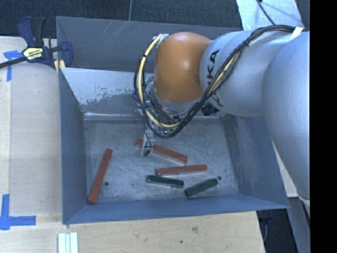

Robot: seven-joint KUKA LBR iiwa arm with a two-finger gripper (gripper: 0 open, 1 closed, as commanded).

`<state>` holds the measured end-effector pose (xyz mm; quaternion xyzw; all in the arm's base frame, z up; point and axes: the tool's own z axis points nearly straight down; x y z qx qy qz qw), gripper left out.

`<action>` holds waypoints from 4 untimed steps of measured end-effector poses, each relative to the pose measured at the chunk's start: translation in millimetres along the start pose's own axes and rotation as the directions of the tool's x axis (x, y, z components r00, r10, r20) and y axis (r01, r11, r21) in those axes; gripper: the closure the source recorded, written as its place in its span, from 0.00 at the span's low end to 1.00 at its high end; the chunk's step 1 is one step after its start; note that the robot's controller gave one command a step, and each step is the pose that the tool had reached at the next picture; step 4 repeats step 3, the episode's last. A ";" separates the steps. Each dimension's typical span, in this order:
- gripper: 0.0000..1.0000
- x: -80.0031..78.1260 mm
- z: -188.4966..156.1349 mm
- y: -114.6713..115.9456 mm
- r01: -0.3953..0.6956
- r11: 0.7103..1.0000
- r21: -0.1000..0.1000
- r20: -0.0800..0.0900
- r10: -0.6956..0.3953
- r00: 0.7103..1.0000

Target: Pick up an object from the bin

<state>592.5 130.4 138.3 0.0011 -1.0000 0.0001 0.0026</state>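
Note:
My gripper (pixel 146 147) hangs below the arm's orange cover, low over the middle of the bin floor. Its tip is at the left end of a red-brown stick (pixel 168 154) that lies slanting across the centre. Just below that lies a second red-brown stick (pixel 182 169), nearly level. A dark green stick (pixel 165 181) sits in front of it. Whether the gripper touches the first stick I cannot tell.
Another green stick (pixel 201 187) lies near the bin's front right corner. A longer orange-red stick (pixel 100 175) lies slanting at the front left, apart from the others. The arm and its cables cover the bin's back right part.

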 end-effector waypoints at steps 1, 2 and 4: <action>0.00 19.7 71.7 -51.3 0.096 0.995 0.003 0.002 -0.096 0.995; 1.00 17.0 67.1 -47.8 0.097 0.995 0.000 0.011 -0.097 0.995; 1.00 9.0 -73.2 -65.2 0.111 0.994 0.001 0.018 -0.111 0.994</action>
